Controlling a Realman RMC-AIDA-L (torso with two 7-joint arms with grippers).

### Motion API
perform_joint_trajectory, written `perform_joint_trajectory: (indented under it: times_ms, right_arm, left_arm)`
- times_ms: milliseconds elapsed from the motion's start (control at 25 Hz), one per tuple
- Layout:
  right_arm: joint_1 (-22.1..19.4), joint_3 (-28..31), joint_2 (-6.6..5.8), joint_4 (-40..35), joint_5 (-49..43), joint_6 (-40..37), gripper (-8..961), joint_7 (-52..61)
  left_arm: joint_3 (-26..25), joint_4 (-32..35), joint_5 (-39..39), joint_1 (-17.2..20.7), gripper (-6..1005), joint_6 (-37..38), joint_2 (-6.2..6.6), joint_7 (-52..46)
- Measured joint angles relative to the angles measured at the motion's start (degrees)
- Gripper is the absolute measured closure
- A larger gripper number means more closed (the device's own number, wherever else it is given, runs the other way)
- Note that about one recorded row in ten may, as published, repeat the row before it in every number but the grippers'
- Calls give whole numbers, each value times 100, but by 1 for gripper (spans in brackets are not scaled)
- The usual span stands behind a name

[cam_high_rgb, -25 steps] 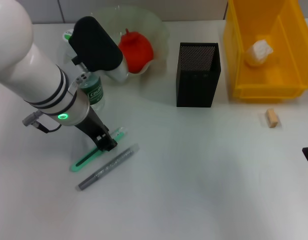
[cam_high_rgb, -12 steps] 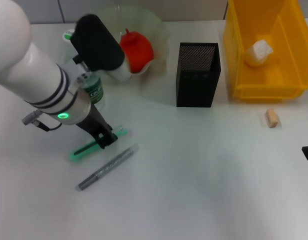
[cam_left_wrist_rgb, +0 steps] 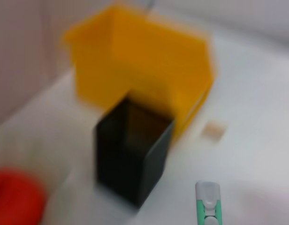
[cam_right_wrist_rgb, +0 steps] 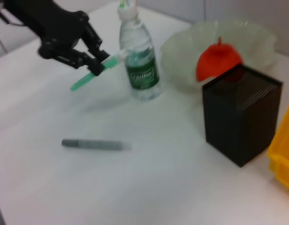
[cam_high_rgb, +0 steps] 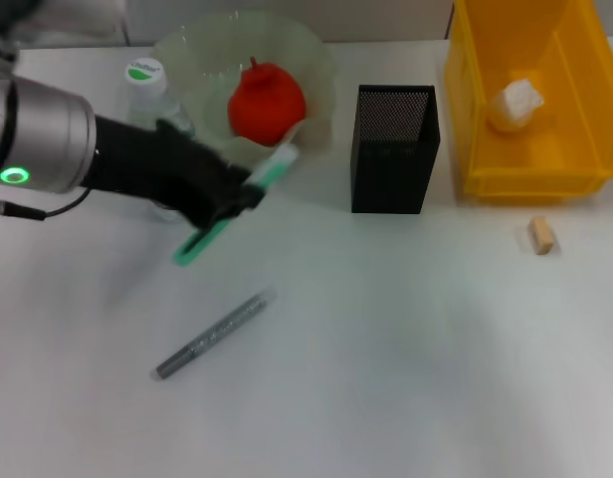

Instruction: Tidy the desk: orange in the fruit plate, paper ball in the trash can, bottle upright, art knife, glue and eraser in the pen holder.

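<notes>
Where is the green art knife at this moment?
In the head view the art knife is off the table, clamped in the left gripper on the robot's left, tilted, its tip toward the fruit plate, beside the bottle.

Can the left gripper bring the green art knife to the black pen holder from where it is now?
Probably yes: the left gripper holds the art knife above the table, and nothing stands between it and the pen holder.

Black mesh-metal pen holder (cam_high_rgb: 393,148), translucent glossy fruit plate (cam_high_rgb: 316,60), yellow plastic bin (cam_high_rgb: 520,169).
</notes>
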Motion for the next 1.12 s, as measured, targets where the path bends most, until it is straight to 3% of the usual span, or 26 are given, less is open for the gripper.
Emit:
perform_joint_trajectory:
  times_ms: [120,160,280,360,440,600,720,760,880,920,960,1000,1120]
  right_arm:
    - [-37,546,-24,208,154,-111,200,-296]
    - [-73,987,-39,312,241,-205,200,-524]
    - [-123,1400,-52,368,274,-258,200,-690]
    - [-227,1740,-63,435,326,-311,200,-858]
    - [-267,1784,-63,462,348,-316,200,-889]
    - [-417,1815,-52,514,367,-320,200,-948]
    - [-494,1864,-32,523,389,-321,200,-989]
    - [-529,1932,-27,526,416,-321,200,-1017]
    - [-549,1969,-25,528,432,-321,200,-1023]
    - [-553,1978,-22,528,436,-321,200,-1024]
    - [-557,2011,-12,531,437,-320,200,-1025]
    - [-557,2011,-12,531,437,-320,200,-1025]
    - [-559,2033,5,535,439,-321,200,-1026]
  left_arm:
    - [-179,-74,-788,79,786,-95,-4,357]
    - [-188,-177,-1134,89,784,-259,-11,524]
    - [-150,-346,-1582,80,778,-531,-20,754]
    - [-53,-786,-2446,29,774,-1121,-24,1240]
    - [-27,-943,-2663,-15,771,-1277,-25,1373]
    - [72,-2126,-3591,-500,763,-1889,-30,2053]
    - [84,-3132,-4137,-1044,757,-2188,-34,2574]
    - [117,-3735,-4451,-1353,755,-2362,-43,2915]
    - [164,-4019,-4646,-1487,749,-2507,-49,3081]
    - [255,-4160,-4829,-1559,747,-2669,-55,3234]
    - [805,-4319,-5372,-1652,745,-3380,-60,3670]
    - [805,-4319,-5372,-1652,744,-3380,-60,3670]
    - [1494,-4300,-5896,-1685,738,-4284,-63,4027]
